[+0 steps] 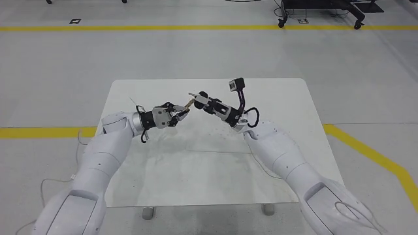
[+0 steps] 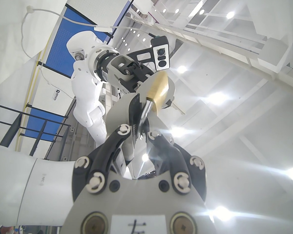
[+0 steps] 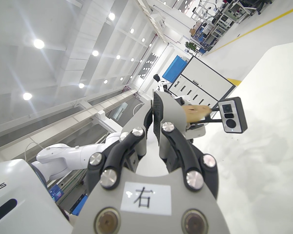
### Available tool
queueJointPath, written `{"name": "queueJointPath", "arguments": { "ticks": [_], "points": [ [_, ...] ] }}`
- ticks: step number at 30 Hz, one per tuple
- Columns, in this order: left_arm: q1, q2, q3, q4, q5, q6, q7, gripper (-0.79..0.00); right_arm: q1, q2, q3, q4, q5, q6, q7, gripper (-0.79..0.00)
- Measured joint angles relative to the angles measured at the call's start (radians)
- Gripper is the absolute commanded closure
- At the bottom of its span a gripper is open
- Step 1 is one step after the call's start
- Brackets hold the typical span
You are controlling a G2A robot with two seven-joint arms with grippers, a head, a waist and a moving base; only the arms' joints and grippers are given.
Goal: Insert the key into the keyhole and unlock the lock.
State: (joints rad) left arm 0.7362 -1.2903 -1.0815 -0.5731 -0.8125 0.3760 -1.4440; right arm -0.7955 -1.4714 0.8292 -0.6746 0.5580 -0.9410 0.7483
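Observation:
Both arms meet above the middle of the white table [image 1: 274,163]. My left gripper [image 2: 142,109] is shut on the silver shackle [image 2: 146,108] of the brass lock [image 2: 158,90], which it holds in the air. From above, the left gripper [image 1: 176,113] and the right gripper [image 1: 198,99] face each other with the lock [image 1: 187,105] between them. My right gripper [image 3: 154,104] is shut on the thin key, which it holds close to the lock [image 3: 196,113]. The key is mostly hidden between its fingers; a thin pale strip [image 2: 178,108] sticks out beside the lock.
The table top under the arms is bare, with faint scuff marks [image 1: 196,150]. Yellow floor lines [image 1: 196,27] run behind and beside the table. Black wheeled frames [image 1: 326,0] stand far back on the right.

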Motion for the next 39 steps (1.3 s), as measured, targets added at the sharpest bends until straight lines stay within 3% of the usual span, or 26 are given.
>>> {"name": "queueJointPath", "arguments": {
  "ticks": [6,9,16,19,25,31,36,39],
  "points": [
    [-0.012,0.015,-0.015,-0.026,0.050,-0.131,0.019,0.000,0.002,0.001,0.024,0.017,0.011,-0.023,-0.007,0.000],
    [-0.014,0.028,-0.018,-0.071,0.138,-0.278,0.079,0.000,-0.004,0.004,0.040,0.020,0.016,-0.034,-0.013,0.000],
    [0.065,0.082,-0.031,-0.342,0.505,-0.718,0.165,0.000,-0.014,0.009,0.064,0.020,0.000,-0.009,-0.039,0.000],
    [0.127,0.110,-0.054,-0.470,0.699,-0.825,0.231,0.000,-0.019,0.009,0.070,0.016,-0.004,-0.007,-0.045,0.000],
    [0.250,0.146,-0.101,-0.700,1.006,-0.814,0.399,0.000,-0.024,0.008,0.079,0.016,-0.005,0.002,-0.043,0.000],
    [0.330,0.164,-0.121,-0.867,1.086,-0.799,0.402,0.000,-0.020,0.004,0.084,0.026,-0.019,0.014,-0.048,0.000],
    [0.368,0.178,-0.137,-0.949,1.167,-0.797,0.414,0.000,-0.017,0.001,0.085,0.038,-0.038,0.019,-0.053,0.000],
    [0.392,0.185,-0.136,-1.001,1.299,-0.794,0.458,0.000,-0.012,-0.002,0.079,0.050,-0.063,0.037,-0.056,0.000]
  ]
}}
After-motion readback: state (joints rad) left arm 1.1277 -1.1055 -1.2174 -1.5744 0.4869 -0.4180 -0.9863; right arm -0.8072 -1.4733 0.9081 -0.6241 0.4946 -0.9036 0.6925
